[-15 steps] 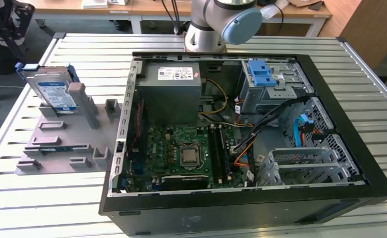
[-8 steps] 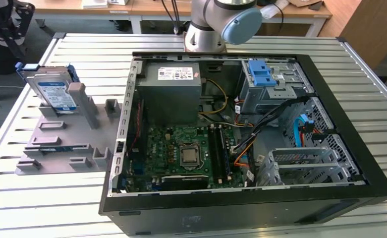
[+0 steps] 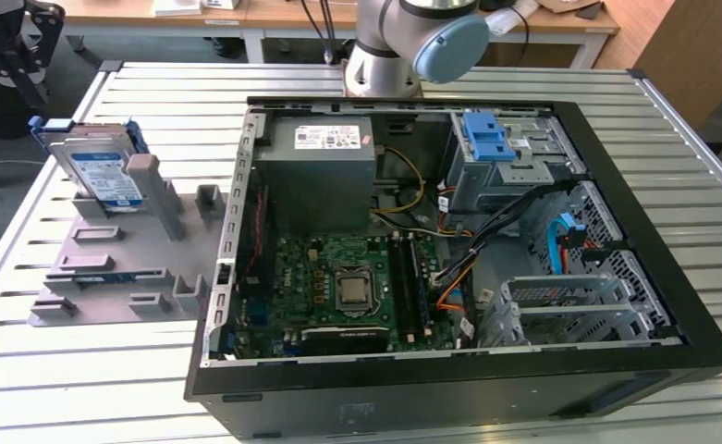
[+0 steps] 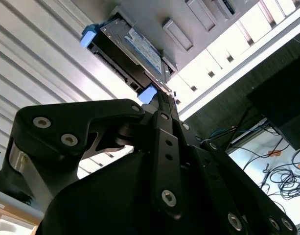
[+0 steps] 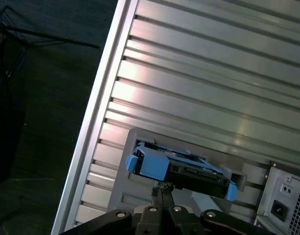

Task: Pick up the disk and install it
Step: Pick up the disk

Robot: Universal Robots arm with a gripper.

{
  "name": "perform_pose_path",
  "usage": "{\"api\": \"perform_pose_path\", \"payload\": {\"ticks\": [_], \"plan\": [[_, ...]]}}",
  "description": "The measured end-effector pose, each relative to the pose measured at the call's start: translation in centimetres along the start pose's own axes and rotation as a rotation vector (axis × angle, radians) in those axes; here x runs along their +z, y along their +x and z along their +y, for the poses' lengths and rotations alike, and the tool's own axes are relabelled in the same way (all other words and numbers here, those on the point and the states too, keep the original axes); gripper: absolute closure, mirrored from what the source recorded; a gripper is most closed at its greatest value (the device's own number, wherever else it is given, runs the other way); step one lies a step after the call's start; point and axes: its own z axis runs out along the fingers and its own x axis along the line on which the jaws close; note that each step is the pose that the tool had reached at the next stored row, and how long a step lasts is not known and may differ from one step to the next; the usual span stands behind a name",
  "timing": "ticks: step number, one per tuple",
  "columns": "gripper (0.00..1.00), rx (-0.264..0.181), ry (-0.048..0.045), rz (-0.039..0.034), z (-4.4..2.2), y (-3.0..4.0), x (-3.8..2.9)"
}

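My pincer is clenched on nothing, just off the disk, which stands upright in a grey holder near the worktop's edge.

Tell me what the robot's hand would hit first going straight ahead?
Probably the silver-metal hard drive with blue plastic rails, standing in its grey holder; the black hand points at its edge, though the gap is hard to judge.

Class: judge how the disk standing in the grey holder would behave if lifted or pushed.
The disk looks like a rigid metal slab, so probably stiff and heavy for its size. It stands on edge in the grey holder, so a sideways push might tip it. Its blue rails may flex slightly.
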Motion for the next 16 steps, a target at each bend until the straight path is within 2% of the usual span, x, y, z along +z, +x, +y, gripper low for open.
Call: {"api": "perform_pose_path", "payload": {"ticks": [8,16], "plan": [[0.89,-0.054,-0.0006,0.0004,0.0,0.0,0.0],[0.89,-0.135,-0.0015,0.0011,0.0,0.0,0.0]]}}
